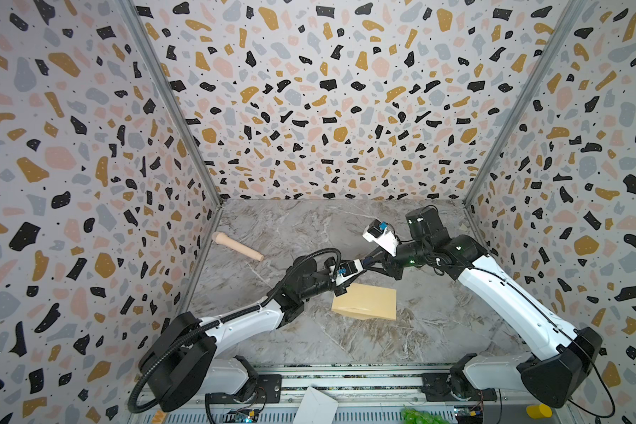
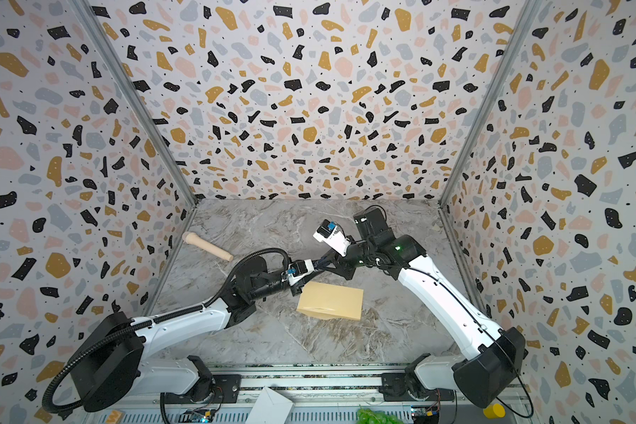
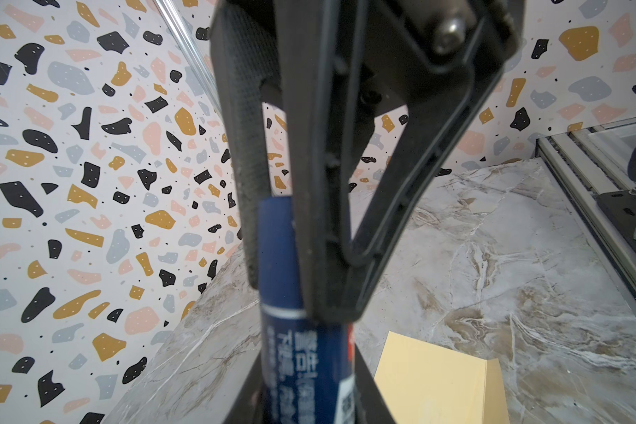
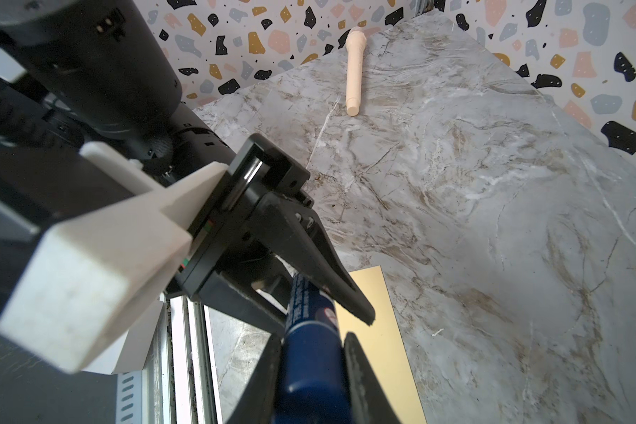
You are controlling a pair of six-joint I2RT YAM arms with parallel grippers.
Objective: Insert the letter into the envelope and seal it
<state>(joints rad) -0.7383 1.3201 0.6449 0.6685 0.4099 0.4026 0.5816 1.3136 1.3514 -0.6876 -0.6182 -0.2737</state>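
Note:
A blue glue stick hangs in the air between my two grippers, which meet tip to tip above the table. My left gripper is shut on its labelled body. My right gripper is shut on its plain blue end. The tan envelope lies flat on the marble table just below and in front of them. The letter is out of view.
A pale wooden peg lies at the back left near the wall. At the front rail sit a white paper piece, green grapes and a yellow object. Patterned walls enclose three sides.

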